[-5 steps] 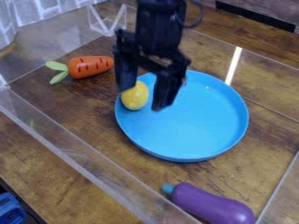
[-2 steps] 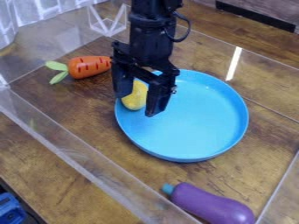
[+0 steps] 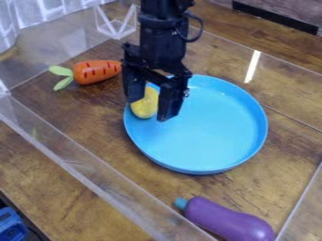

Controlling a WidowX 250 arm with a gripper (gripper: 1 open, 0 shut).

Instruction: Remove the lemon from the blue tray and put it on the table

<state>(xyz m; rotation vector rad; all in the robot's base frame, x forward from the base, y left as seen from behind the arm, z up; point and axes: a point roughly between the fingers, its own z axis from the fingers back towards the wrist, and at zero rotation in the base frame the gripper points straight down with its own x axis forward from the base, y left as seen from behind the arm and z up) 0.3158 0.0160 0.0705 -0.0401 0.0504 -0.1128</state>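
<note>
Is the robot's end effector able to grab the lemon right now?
Probably yes. The end effector is open and points down over the lemon, a finger on each side. Nothing on the blue tray blocks it.

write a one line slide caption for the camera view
Open black gripper straddles the small yellow lemon at the left rim of the round blue plastic tray.

open pincer (image 3: 151,99) astride lemon (image 3: 149,104), blue tray (image 3: 220,132)
</note>
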